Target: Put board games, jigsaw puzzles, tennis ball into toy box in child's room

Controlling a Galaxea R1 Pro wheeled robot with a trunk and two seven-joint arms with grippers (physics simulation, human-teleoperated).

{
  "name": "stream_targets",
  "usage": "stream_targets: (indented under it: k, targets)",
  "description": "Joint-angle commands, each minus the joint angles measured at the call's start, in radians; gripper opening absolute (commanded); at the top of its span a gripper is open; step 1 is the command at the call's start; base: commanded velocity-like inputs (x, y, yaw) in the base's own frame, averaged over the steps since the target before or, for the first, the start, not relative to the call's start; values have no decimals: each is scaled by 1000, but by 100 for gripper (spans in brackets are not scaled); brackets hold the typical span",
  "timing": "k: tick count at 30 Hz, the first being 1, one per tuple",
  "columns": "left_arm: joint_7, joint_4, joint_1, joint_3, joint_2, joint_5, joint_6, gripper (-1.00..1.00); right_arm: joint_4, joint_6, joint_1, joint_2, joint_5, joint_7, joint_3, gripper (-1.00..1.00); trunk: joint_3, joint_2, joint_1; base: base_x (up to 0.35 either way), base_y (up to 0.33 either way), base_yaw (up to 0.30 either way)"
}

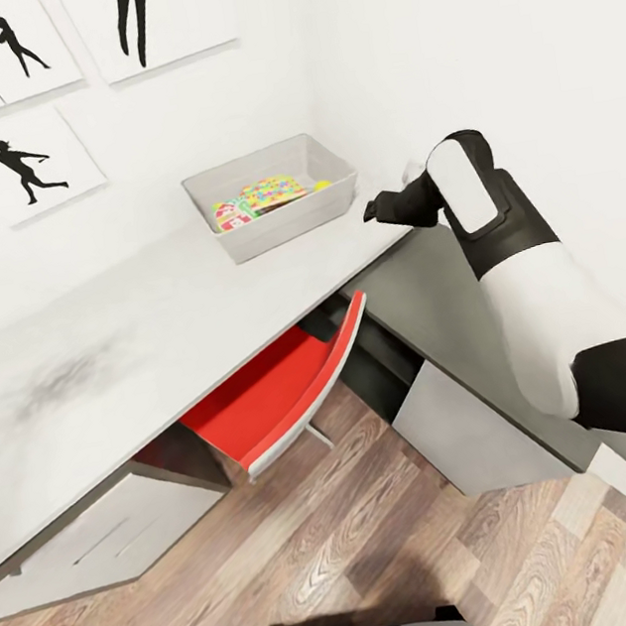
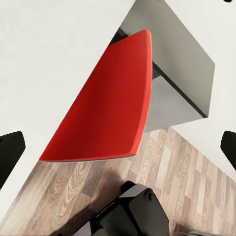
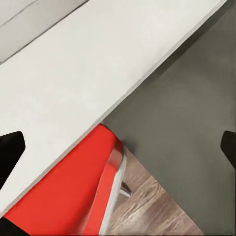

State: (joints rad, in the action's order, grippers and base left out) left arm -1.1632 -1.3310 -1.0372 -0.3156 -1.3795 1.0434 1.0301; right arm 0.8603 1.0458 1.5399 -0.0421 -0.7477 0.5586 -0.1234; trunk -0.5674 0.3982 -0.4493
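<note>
The right gripper (image 1: 378, 209) is seen at the right of centre in the head view, extended from the raised right arm (image 1: 505, 254) and held just beside the near right corner of the toy box (image 1: 233, 179). In the right wrist view its two dark fingertips (image 3: 10, 152) lie at opposite frame edges, so the jaws are spread wide and nothing is gripped. The left gripper (image 2: 118, 147) is likewise spread wide and empty in the left wrist view, where it looks down on the red chair (image 2: 108, 108).

The toy box rests on the light-grey table (image 1: 108, 354) in the upper centre of the head view, against the wall. Bright flat toys (image 1: 256, 201) and the tennis ball (image 1: 321, 185) lie inside it; individual items cannot be separated. The rest of the visible tabletop carries no toys.

The chair is tucked under the table edge, which leaves the floor free for the base. Placement at the table is judged largely complete; the bed items cannot be checked.
</note>
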Motion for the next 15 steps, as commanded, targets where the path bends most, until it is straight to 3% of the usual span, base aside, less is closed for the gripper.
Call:
stream_targets:
  k: [1,9,15]
  targets:
    - [-3,1,-6,-8,-1,3,5,100,-10,1,1,0,-10,10,-3,100,0,2,-1,0,0,0]
    - [-67,1,-6,-3,-3,1,6,100,-44,1,0,-1,-11,13,-7,100,13,2,-1,-7,0,0]
    - [-84,-10,-6,-2,-10,1,7,100,-49,1,-1,-1,-12,22,-9,100,23,2,-1,-201,0,0]
